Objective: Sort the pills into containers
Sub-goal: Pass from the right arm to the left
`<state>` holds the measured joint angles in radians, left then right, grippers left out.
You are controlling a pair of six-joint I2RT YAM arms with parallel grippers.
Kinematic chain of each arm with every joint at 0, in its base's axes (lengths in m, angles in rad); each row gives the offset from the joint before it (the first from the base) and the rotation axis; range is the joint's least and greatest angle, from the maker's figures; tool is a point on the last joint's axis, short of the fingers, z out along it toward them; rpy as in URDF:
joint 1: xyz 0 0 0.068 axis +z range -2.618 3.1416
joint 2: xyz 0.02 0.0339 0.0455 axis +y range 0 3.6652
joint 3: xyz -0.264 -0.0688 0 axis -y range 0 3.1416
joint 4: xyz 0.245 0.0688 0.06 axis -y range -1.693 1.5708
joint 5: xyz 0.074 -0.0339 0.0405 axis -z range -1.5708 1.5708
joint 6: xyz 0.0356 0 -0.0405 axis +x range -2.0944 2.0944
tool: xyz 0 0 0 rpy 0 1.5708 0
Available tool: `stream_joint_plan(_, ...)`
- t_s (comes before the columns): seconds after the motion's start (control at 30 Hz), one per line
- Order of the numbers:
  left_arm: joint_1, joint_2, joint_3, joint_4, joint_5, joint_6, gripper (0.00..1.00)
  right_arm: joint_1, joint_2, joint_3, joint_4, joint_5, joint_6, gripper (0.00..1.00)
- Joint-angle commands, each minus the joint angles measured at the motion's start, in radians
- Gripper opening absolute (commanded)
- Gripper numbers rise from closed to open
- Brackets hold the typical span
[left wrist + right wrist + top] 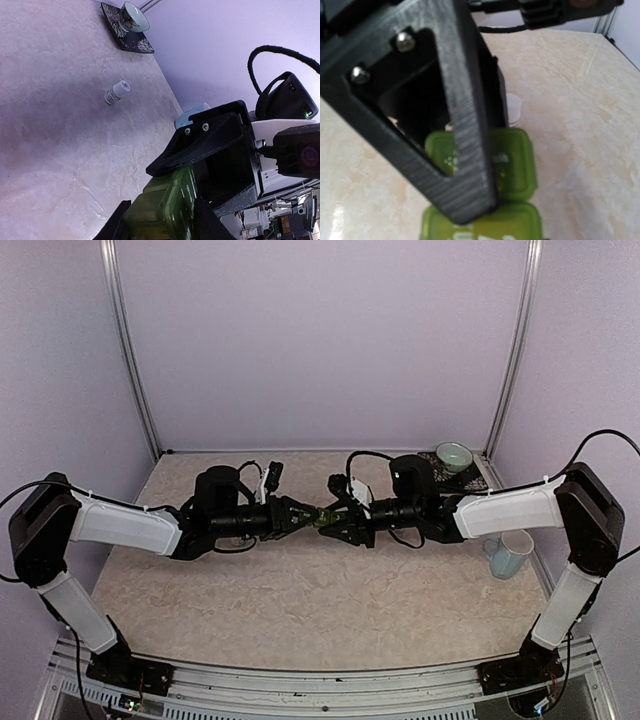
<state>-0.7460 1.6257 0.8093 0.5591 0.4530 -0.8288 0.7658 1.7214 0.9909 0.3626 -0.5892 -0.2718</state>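
The containers, a small green strip of joined lidded compartments, hang in the air between my two grippers above mid-table. My left gripper is shut on the strip. In the left wrist view the strip sits between my own two fingers. My right gripper faces it from the right with its jaws shut on the strip's far end. In the right wrist view a black finger crosses the green lids. No loose pills show.
A small white pill bottle lies on the table beyond the grippers; it shows in the left wrist view. A green bowl on a dark saucer stands at the back right. A pale blue mug stands at the right edge.
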Motion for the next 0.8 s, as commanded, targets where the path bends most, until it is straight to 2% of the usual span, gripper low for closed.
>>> stream_joint_plan(0.0,-0.006,-0.021,0.007,0.026,0.002,-0.001,0.38,0.011,-0.034,0.007,-0.012,0.009,-0.012,0.21)
stream_joint_plan(0.13,-0.007,-0.015,0.004,0.038,0.004,-0.010,0.35,0.015,-0.035,0.007,-0.016,0.017,-0.019,0.26)
stream_joint_plan(0.27,-0.007,-0.020,-0.001,0.051,0.000,-0.020,0.33,0.016,-0.042,0.000,-0.012,0.022,-0.016,0.51)
stream_joint_plan(0.33,-0.007,-0.024,-0.003,0.050,-0.002,-0.020,0.33,0.017,-0.048,-0.006,-0.009,0.023,-0.013,0.57)
stream_joint_plan(0.5,-0.006,-0.038,-0.005,0.047,-0.007,-0.020,0.33,0.017,-0.058,-0.014,-0.033,0.035,-0.023,0.64)
stream_joint_plan(0.77,-0.002,-0.055,-0.010,0.043,-0.016,-0.023,0.32,0.022,-0.062,-0.059,-0.043,0.095,-0.045,0.66)
